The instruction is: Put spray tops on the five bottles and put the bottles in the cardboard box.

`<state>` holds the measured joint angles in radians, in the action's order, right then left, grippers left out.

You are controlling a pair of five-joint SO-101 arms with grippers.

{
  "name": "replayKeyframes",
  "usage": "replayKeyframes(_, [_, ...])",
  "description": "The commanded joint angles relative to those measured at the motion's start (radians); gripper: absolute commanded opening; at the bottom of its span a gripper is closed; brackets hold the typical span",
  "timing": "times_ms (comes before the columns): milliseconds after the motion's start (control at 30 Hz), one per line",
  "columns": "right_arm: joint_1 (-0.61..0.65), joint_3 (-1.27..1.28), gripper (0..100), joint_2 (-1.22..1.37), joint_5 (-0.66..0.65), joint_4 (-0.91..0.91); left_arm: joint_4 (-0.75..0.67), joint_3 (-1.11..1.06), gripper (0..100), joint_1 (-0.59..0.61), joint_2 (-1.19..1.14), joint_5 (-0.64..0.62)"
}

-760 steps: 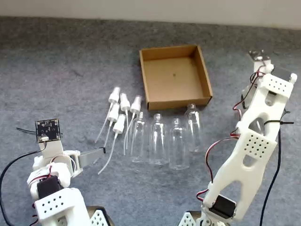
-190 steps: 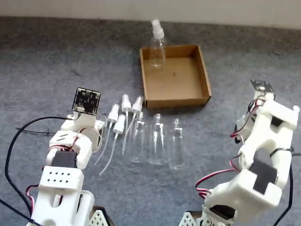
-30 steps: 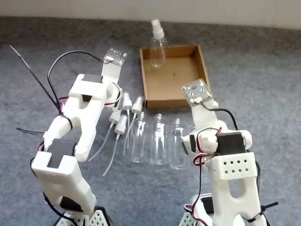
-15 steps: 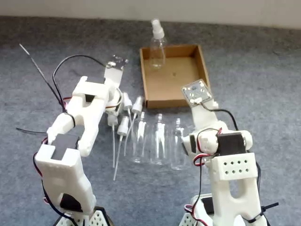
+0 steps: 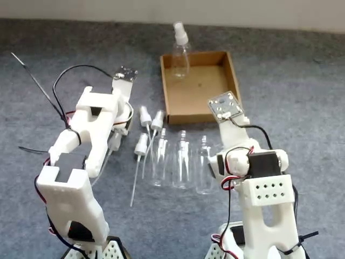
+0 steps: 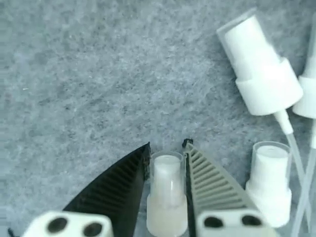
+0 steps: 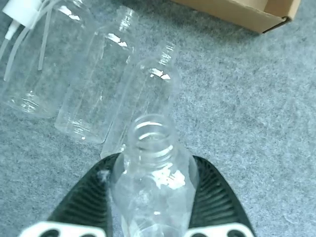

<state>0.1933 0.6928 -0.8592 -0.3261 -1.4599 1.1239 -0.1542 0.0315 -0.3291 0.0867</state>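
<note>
No readable text.
The cardboard box (image 5: 236,89), the bottles (image 5: 181,162) and the spray tops (image 5: 142,144) carry no lettering that can be made out.

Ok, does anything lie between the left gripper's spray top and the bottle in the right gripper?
Yes: between the spray top and the held bottle lie three loose tops and three bottles on the table. Its neck is open.

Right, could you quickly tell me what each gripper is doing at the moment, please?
Left gripper: closed on a spray top.
Right gripper: closed on a bottle with no top on it.
</note>
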Motion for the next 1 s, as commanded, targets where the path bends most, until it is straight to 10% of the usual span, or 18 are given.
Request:
replayKeyframes(0, [0.001, -0.008, 0.5, -0.022, 0.008, 0.012, 0.135, 0.122, 7, 0.025, 0.145, 0.006])
replayKeyframes(267, [0.041, -0.045, 0.5, -0.033, 0.011, 0.199, 0.290, 0.243, 7, 0.022, 0.499, 0.006])
replayKeyframes(667, [0.430, 0.217, 0.4, -0.251, 0.244, 0.743, 0.315, 0.401, 7, -0.084, 1.053, -0.029])
replayKeyframes(967, [0.467, 0.568, 0.4, -0.430, 0.250, 1.029, 0.074, 0.499, 7, -0.325, 1.075, -0.190])
